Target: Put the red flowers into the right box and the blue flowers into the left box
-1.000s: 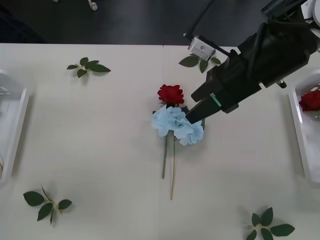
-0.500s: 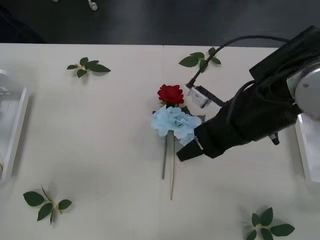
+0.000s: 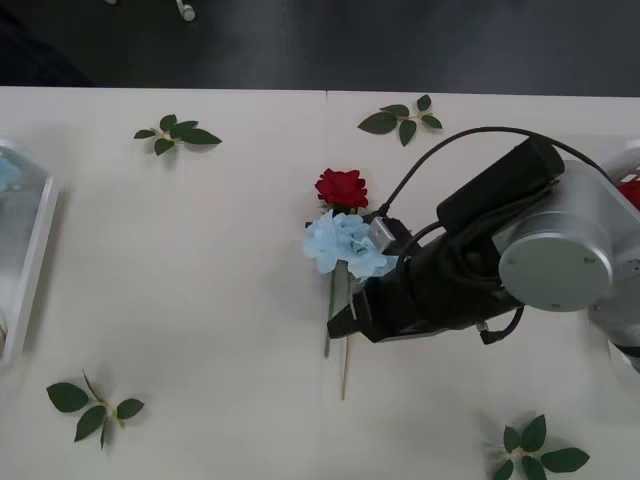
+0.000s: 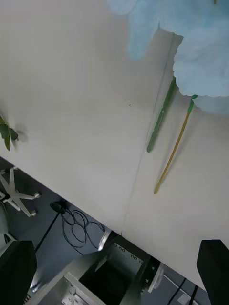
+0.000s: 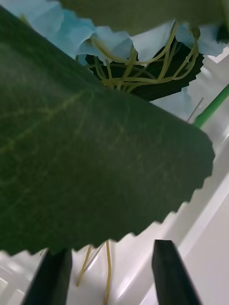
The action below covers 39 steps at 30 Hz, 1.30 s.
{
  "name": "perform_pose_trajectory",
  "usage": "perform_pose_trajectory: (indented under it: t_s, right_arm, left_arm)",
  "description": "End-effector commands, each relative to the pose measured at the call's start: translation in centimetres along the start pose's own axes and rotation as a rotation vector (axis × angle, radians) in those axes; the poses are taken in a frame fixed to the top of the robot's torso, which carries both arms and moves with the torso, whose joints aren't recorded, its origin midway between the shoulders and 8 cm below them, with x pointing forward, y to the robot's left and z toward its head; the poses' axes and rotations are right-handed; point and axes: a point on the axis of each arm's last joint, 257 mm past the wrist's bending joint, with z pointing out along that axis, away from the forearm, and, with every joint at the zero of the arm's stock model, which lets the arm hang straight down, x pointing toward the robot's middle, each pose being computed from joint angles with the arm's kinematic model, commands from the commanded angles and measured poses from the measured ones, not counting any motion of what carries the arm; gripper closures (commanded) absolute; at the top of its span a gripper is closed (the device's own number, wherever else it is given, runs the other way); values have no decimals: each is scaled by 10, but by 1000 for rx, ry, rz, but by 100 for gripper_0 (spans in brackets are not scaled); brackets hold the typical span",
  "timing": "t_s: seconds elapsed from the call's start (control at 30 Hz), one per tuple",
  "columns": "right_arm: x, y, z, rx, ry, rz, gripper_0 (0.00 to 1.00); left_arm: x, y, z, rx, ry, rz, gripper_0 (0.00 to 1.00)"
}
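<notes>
I am working over the table (image 3: 200, 300), and I take the blue flower (image 3: 347, 246) in its middle as my landmark. My right arm (image 3: 520, 250) is reaching in from the side of the right box (image 3: 628, 165), and my right gripper (image 3: 343, 325) is hanging just below the blue bloom, over the two stems (image 4: 162, 114). Its black fingers (image 4: 214, 269) are standing wide apart and are holding nothing. The left box (image 3: 25, 260) is lying far from the blue flower, at the table's left edge, and some blue is showing inside it. My left gripper (image 5: 112, 271) is sitting there among blue petals (image 5: 109, 40) and a big green leaf (image 5: 86, 167); its fingers are apart, and I cannot tell if they are gripping anything. A red rose (image 3: 342, 187) is touching the blue flower on its far side. Another red bloom (image 3: 630, 192) is lying in the right box. Loose leaf sprigs (image 3: 178, 133) are lying well apart around the blue flower.
</notes>
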Motion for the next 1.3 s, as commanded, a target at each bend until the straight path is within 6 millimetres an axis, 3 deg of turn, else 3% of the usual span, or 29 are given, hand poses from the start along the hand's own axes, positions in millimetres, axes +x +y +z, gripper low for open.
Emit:
perform_pose_trajectory:
  t_s: [0.03, 0.27, 0.5, 0.63, 0.9, 1.3]
  right_arm:
    - [1, 5, 13, 25, -35, 98, 0]
    - [3, -15, 36, 116, -76, 141, 1]
    - [-7, -31, 63, 180, -124, 179, 1]
    - [-18, -39, 75, 202, -167, 181, 1]
    - [-38, -49, 93, 234, -260, 147, 1]
    - [-49, -69, 105, 288, -292, 156, 1]
  left_arm:
    - [-18, 2, -12, -2, -35, 21, 0]
    - [-14, -9, -13, 53, -22, -1, 0]
    - [-9, -27, -29, 163, -24, -32, 0]
    - [-3, -47, -49, 261, -18, -42, 0]
    - [3, -105, -102, 507, -29, -14, 0]
    - [22, -179, -154, 843, -80, 255, 0]
